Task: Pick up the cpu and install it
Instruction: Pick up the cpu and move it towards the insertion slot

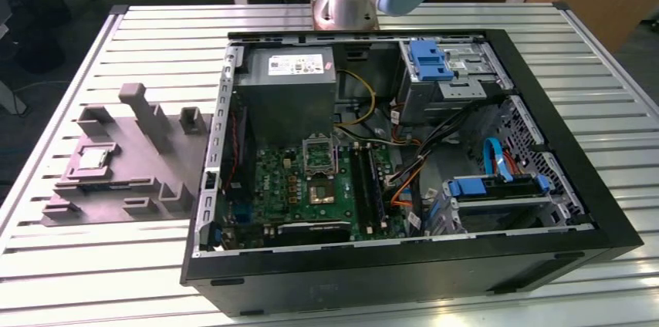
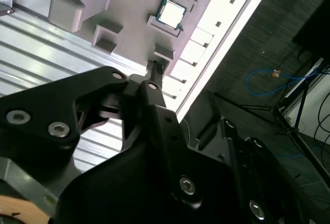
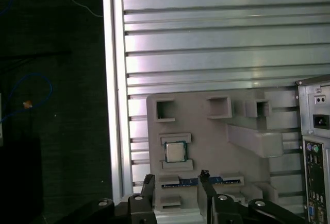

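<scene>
Currently, hand [image 3: 177,183]: spread, empty, above grey holder tray [image 3: 206,136] in the first wrist view. Item, cpu [image 3: 175,152]: flat in its recess, just beyond the fingertips, centred on their gap. Tray sits on worktop [image 1: 103,265], at the exterior view's left of computer case [image 1: 412,269].

Computer case [image 1: 412,265] lies open on the slatted table [image 1: 103,281]. A grey fixture tray [image 1: 144,142] sits just beside it, at the exterior view's left, with the cpu [image 1: 92,159] seated in a recess. The motherboard's socket frame [image 1: 319,153] is exposed.
</scene>
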